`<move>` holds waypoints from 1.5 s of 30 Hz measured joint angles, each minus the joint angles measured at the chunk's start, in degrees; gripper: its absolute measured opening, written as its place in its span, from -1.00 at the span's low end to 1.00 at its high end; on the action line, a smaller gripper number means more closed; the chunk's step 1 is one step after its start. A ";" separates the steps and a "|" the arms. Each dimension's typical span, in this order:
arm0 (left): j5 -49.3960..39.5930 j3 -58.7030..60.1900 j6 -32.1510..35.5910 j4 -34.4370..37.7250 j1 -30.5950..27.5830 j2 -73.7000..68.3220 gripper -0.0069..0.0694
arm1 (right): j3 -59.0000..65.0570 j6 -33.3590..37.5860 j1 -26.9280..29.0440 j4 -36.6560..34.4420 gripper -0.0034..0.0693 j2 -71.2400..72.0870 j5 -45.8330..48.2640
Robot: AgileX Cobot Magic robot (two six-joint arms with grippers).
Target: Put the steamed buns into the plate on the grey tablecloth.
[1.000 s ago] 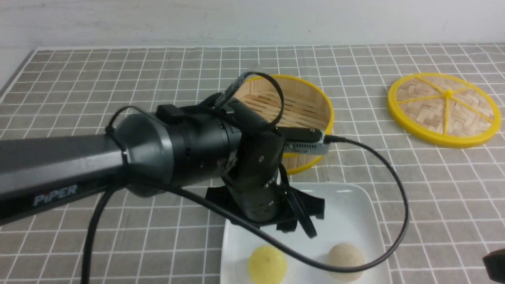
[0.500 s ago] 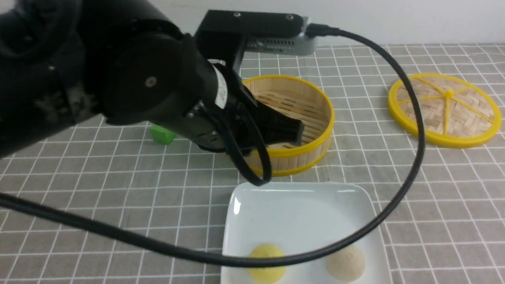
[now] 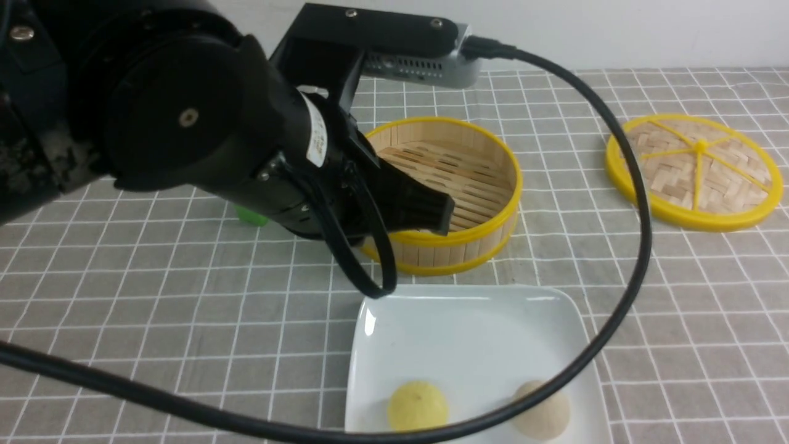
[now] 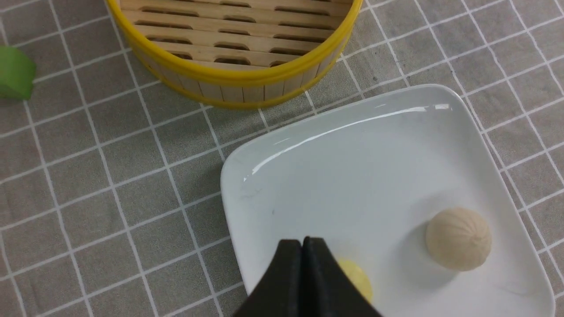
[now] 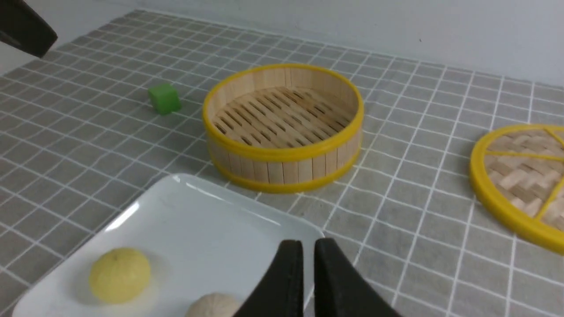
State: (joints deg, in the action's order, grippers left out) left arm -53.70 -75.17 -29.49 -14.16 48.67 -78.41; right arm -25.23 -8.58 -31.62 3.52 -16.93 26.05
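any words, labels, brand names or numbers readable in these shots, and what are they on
White sticker on the left arm: it carries print, but too small and blurred to read.
Nothing else carries readable text: none shows on the plate, yellow bun, beige bun, bamboo basket, woven lid, green cube or tablecloth.

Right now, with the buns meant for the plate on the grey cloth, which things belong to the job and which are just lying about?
Job: yellow bun, beige bun, white plate, grey tablecloth.
Lying about: bamboo basket, woven lid, green cube.
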 joint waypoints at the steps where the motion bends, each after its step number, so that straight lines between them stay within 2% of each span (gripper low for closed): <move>1: 0.00 0.00 0.00 0.00 0.00 0.00 -0.81 | 0.00 0.00 0.00 0.00 -0.77 0.01 -0.58; 3: -0.90 0.00 0.01 0.00 0.00 0.00 -0.81 | 2.57 -0.07 0.00 0.05 -0.86 -0.19 -6.52; 8: -2.41 0.00 0.06 0.22 0.00 0.00 -0.81 | 3.52 -0.13 0.00 0.05 -0.90 -0.19 -10.92; 35: -2.98 0.00 0.06 0.64 0.00 0.00 -0.78 | 5.44 -0.13 0.27 0.23 -0.84 1.36 -11.01; 37: -2.98 0.00 0.06 0.64 0.00 0.00 -0.78 | 7.02 -0.13 1.69 0.23 -0.84 2.77 -11.17; 41: -2.98 0.00 0.06 0.64 0.00 0.00 -0.78 | 12.40 -0.13 7.94 0.23 -0.82 6.98 -11.17; 42: -2.98 0.00 0.06 0.64 0.00 0.00 -0.78 | 15.35 -0.13 11.34 0.23 -0.81 9.28 -10.63; 45: -2.98 0.00 0.06 0.64 0.00 0.00 -0.78 | 19.99 -0.13 16.49 0.23 -0.81 12.67 -8.47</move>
State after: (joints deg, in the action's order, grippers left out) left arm -56.67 -75.17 -29.43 -13.52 48.67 -78.41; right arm -5.24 -8.71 -15.13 3.75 -4.27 17.58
